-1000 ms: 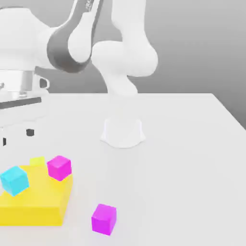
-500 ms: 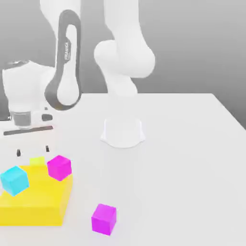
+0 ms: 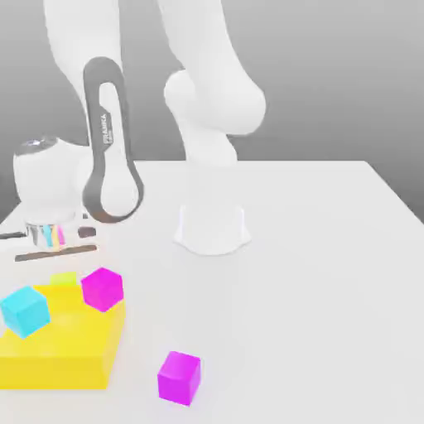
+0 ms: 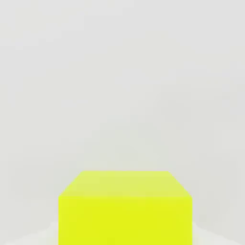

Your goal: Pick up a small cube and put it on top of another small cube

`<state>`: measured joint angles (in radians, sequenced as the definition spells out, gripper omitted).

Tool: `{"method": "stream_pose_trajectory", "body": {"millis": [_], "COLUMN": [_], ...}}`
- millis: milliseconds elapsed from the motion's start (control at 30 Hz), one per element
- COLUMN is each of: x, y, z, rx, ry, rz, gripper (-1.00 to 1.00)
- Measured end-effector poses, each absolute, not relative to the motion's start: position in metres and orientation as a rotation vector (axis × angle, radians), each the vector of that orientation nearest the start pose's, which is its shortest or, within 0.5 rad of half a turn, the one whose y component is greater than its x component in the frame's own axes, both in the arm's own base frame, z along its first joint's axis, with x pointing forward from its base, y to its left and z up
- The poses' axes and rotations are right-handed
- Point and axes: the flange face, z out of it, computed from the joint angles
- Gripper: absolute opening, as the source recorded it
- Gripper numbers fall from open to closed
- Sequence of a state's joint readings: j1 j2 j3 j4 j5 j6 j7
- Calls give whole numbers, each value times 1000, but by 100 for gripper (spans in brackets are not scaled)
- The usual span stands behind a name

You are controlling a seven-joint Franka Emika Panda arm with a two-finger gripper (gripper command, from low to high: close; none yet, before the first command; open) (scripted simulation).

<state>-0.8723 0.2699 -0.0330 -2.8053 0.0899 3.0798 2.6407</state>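
The small lime-yellow cube [image 3: 65, 280] sits at the far edge of the big flat yellow block [image 3: 58, 354], on the exterior view's left. My gripper [image 3: 60, 265] has come straight down over it and is shut on it, with the white hand just above. In the hand view the same small cube [image 4: 125, 210] looms close against the pale table. A cyan cube [image 3: 25, 310] and a magenta cube [image 3: 102, 288] rest on the yellow block, on either side of the lime one. A second magenta cube [image 3: 180, 377] lies on the table nearer the front.
The arm's round white base [image 3: 212, 228] stands mid-table, behind the cubes. The white table [image 3: 331, 273] stretches off to the exterior view's right. The arm's grey-striped link [image 3: 108, 149] hangs above the hand.
The hand has dropped from above the table down onto the lime-yellow cube, and the gripper has gone from wide open to shut. The other cubes have not moved.
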Motion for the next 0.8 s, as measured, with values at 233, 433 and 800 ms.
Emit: {"method": "stream_pose_trajectory", "body": {"millis": [233,433,800], "x": [216,227,281], "y": [-291,-279,-236], "z": [171,200,259], "rx": [763,680,170], "ry": [3044,3055,3087], "rz": [-17,24,81], "gripper": [-100,-100,-100]}}
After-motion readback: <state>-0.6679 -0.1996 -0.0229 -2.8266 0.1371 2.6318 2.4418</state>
